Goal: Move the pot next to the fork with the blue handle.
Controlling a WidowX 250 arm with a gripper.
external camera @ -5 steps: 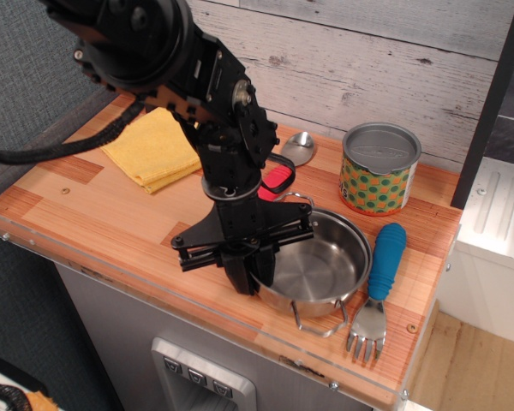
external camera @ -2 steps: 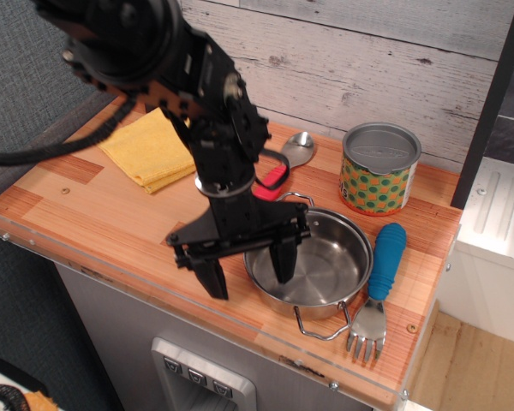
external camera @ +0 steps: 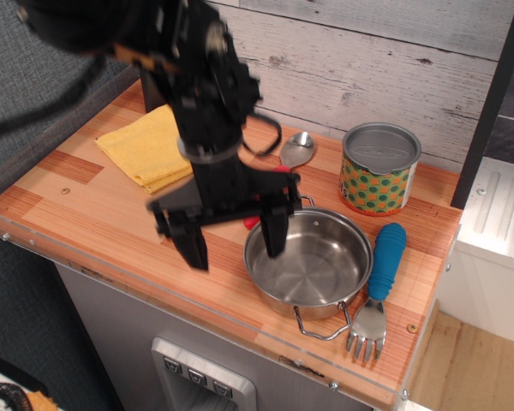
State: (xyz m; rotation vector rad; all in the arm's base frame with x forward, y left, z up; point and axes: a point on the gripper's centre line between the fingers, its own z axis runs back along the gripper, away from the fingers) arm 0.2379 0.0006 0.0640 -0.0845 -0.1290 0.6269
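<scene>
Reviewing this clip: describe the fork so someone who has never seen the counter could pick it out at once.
Start at the wooden counter and go to its right end, near the front edge. The fork lies just right of the steel pot, in front of the patterned can. Its thick blue handle sets it apart from the red-handled spoon.

One raised view looks down from the front at the wooden counter (external camera: 103, 218), fairly near

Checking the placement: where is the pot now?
The pot sits near the counter's front right, just left of the blue-handled fork, in front of the patterned can.
</scene>
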